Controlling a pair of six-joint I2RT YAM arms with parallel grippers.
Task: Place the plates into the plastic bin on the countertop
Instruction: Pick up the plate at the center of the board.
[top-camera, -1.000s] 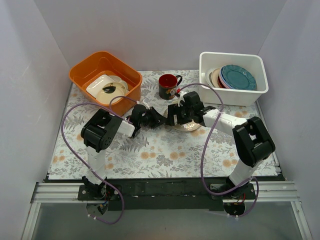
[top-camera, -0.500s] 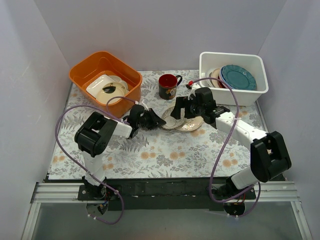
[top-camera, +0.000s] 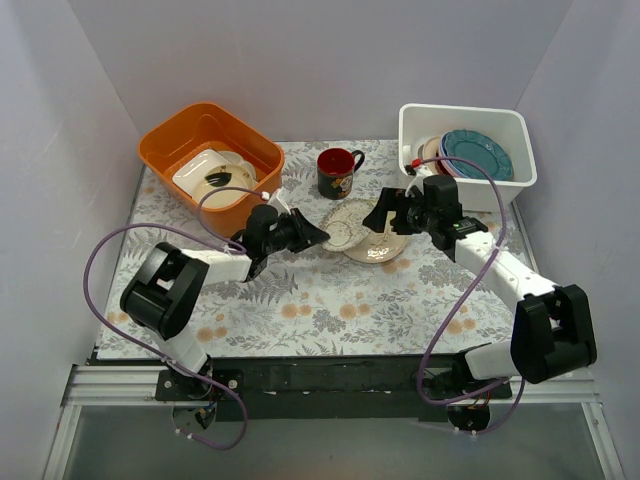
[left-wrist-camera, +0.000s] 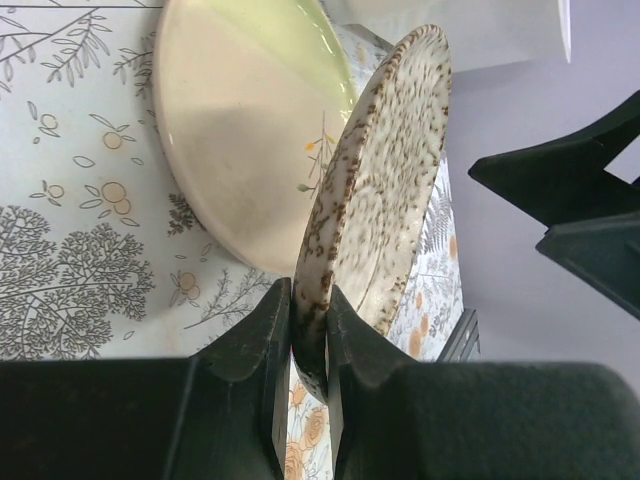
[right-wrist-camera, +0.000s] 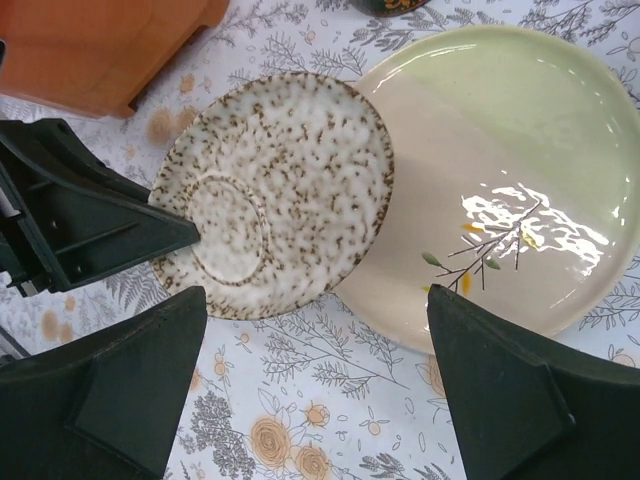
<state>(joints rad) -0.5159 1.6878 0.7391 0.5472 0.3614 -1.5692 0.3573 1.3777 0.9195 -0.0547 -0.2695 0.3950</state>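
A brown-speckled white plate (top-camera: 345, 222) (left-wrist-camera: 380, 200) (right-wrist-camera: 270, 190) is tilted up off the countertop (top-camera: 330, 300), its near rim clamped in my left gripper (top-camera: 318, 233) (left-wrist-camera: 310, 330), which is shut on it. A cream and pale-green plate (top-camera: 385, 248) (right-wrist-camera: 500, 170) (left-wrist-camera: 240, 130) lies flat beside it, partly under the speckled one. My right gripper (top-camera: 385, 215) (right-wrist-camera: 315, 330) hangs open above both plates, touching neither. The white plastic bin (top-camera: 465, 190) stands at the back right with several plates (top-camera: 478, 153) leaning on edge inside.
An orange tub (top-camera: 170, 135) holding white dishes sits at the back left. A dark red-rimmed mug (top-camera: 338, 172) stands behind the two plates, between tub and bin. Grey walls close in the left, right and back.
The right gripper has opened wide and drawn back to the right, away from the plates. The left gripper has raised the speckled plate's rim, tilting it up off the cloth.
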